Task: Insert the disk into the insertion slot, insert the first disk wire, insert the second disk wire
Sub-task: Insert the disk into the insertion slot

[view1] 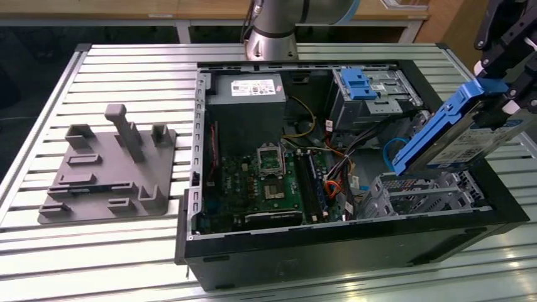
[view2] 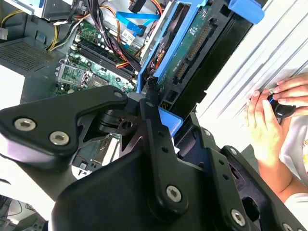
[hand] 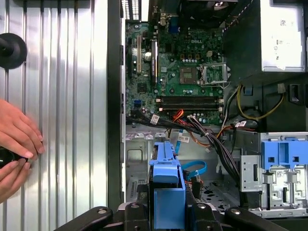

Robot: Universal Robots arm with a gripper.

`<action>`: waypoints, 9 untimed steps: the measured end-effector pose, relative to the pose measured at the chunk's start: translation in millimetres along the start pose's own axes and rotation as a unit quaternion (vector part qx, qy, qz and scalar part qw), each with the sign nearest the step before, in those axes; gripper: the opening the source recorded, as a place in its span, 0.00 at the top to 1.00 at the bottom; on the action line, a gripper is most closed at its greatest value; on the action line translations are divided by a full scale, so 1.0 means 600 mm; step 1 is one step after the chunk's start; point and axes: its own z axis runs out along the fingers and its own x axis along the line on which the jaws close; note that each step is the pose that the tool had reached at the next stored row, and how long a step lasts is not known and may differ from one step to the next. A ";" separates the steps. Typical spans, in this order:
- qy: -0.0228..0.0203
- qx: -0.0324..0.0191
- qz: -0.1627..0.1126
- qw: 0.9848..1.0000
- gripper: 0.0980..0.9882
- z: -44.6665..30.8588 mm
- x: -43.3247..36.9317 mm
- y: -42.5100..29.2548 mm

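Grey plastic fixture sits on the table at the far left of the exterior view, unused. Open computer case is in the middle, motherboard exposed. Loose blue cable lies just behind the insertion slot, at the case's near right corner. Step in hand: first one, the disk going in. Gripper has its jaws closed on the blue frame of the disk. The disk hangs steeply tilted, low end just above the slot, not yet in. Seating it likely calls for levelling and lining up with the slot opening. Wires not plugged.
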 end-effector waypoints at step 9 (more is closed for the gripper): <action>0.000 0.000 0.000 1.000 0.70 0.011 0.001 0.000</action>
